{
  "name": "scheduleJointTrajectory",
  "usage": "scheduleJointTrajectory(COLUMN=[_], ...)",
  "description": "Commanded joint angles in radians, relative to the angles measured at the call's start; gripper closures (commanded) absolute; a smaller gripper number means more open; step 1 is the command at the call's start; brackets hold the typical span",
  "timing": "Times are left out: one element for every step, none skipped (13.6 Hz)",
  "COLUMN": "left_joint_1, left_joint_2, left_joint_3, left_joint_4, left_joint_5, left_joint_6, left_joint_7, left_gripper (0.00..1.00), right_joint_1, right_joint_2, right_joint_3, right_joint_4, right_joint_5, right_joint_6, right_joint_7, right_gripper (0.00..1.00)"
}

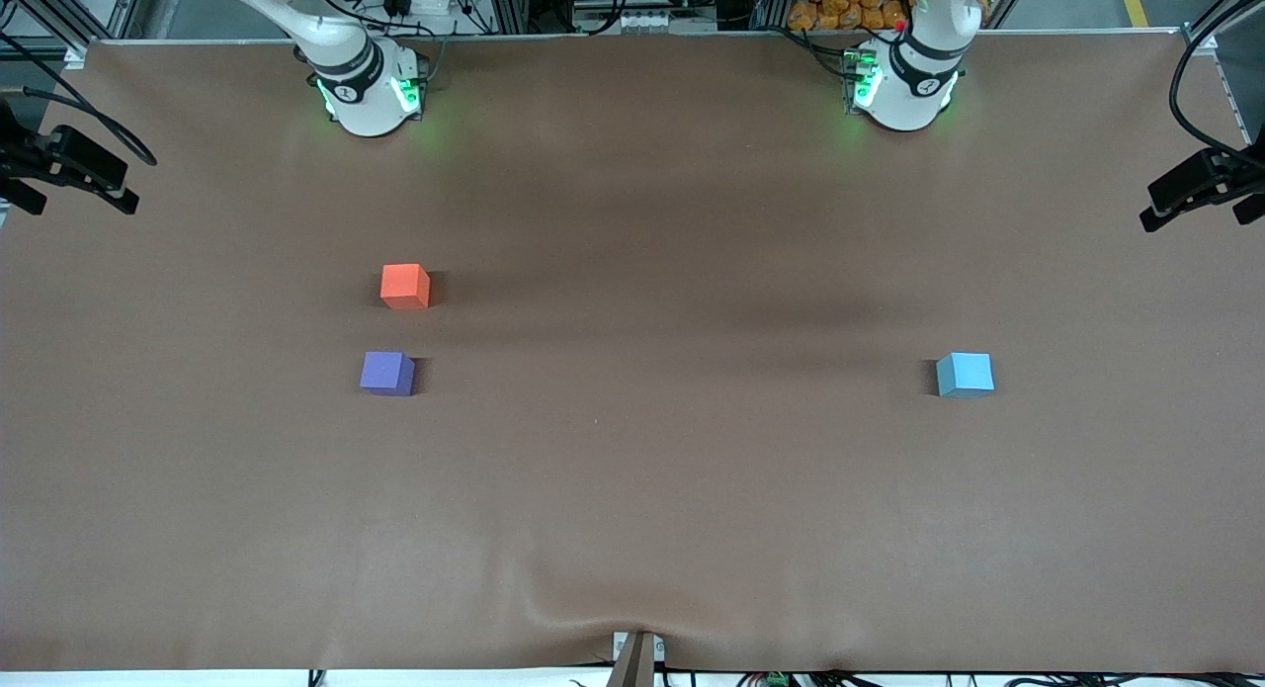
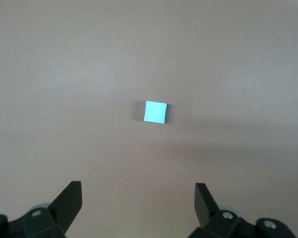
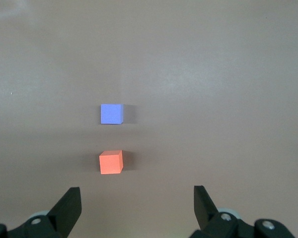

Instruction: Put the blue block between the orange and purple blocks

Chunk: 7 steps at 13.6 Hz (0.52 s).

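**Three cubes on the brown table, both grippers raised and empty**

In the front view we see the blue block point(image 1: 965, 375) at the right of the frame, a little below mid-height, toward the left arm's end of the table point(image 1: 632, 519). It sits alone on the brown cover, well apart from the other two cubes. The orange block point(image 1: 405, 286) and the purple block point(image 1: 386, 373) lie at the left of centre in that frame, toward the right arm's end. The purple one is nearer to the front camera than the orange one, and a strip of bare cover shows between them.

We see the left gripper point(image 2: 138, 206) at the right edge of the front view and in its own wrist view, at the bottom edge. Its fingers point(image 2: 69, 201) stand wide apart with nothing between them, up over the cover with the blue block in the middle of that frame.

The right gripper point(image 3: 137, 207) shows the same way at the bottom of its wrist view, fingers point(image 3: 204, 203) spread and holding nothing, over the cover near the orange block, the purple block above it in that frame.
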Motion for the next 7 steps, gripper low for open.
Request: scheduleJointTrajectory(left_joint_1=[0.001, -0.001, 0.001, 0.001, -0.001, -0.007, -0.007], left_joint_2=[0.006, 0.006, 0.007, 0.018, 0.021, 0.024, 0.035], left_joint_3=[-0.004, -0.004, -0.004, -0.004, -0.004, -0.004, -0.004], left_joint_4=[0.017, 0.017, 0.015, 0.017, 0.015, 0.015, 0.015], left_joint_5=[-0.005, -0.003, -0.002, -0.003, -0.005, -0.003, -0.003], left_joint_6=[-0.014, -0.014, -0.014, -0.011, -0.009, -0.003, 0.008], left_joint_7=[-0.006, -0.006, -0.006, -0.006, -0.006, -0.006, -0.006], left_gripper=[0.00, 0.00, 0.00, 0.00, 0.00, 0.00, 0.00], right_joint_1=[-0.026, -0.026, -0.027, -0.029, -0.029, -0.029, -0.027], right_joint_2=[0.010, 0.010, 0.010, 0.010, 0.010, 0.010, 0.010], right_joint_3=[0.014, 0.013, 0.013, 0.013, 0.013, 0.013, 0.013], right_joint_4=[0.023, 0.023, 0.023, 0.023, 0.023, 0.023, 0.023], right_joint_5=[0.017, 0.023, 0.024, 0.024, 0.024, 0.024, 0.024], right_joint_6=[-0.012, -0.013, -0.013, -0.013, -0.013, -0.013, -0.013], right_joint_7=[-0.015, -0.013, -0.013, -0.013, -0.013, -0.013, -0.013], right_gripper=[0.00, 0.00, 0.00, 0.00, 0.00, 0.00, 0.00])
